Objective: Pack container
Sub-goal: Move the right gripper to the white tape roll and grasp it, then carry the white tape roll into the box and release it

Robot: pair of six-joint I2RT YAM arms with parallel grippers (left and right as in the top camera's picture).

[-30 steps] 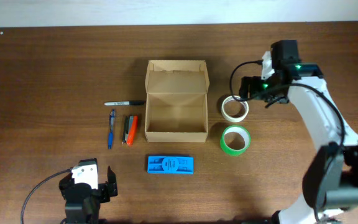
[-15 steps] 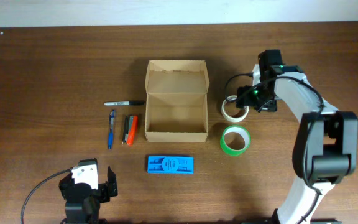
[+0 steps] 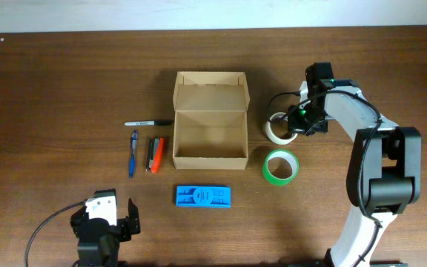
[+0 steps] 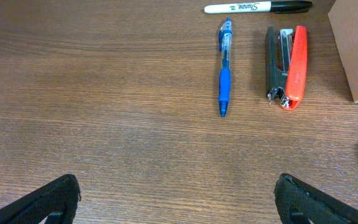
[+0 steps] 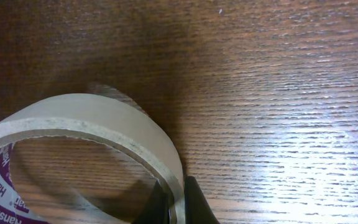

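Since the open container [image 3: 210, 139] sits mid-bench awaiting contents, your right gripper [image 5: 176, 208] pinches the wall of the white tape roll [image 5: 98, 121] beside it, while your left gripper [image 4: 179, 202] rests spread near the front-left corner.

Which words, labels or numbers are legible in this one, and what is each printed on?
"Sharpie": on the marker.
"Hans...", the rest cut off by the frame edge: purple print inside the tape roll.
Blue case: raised marking, too small to read.
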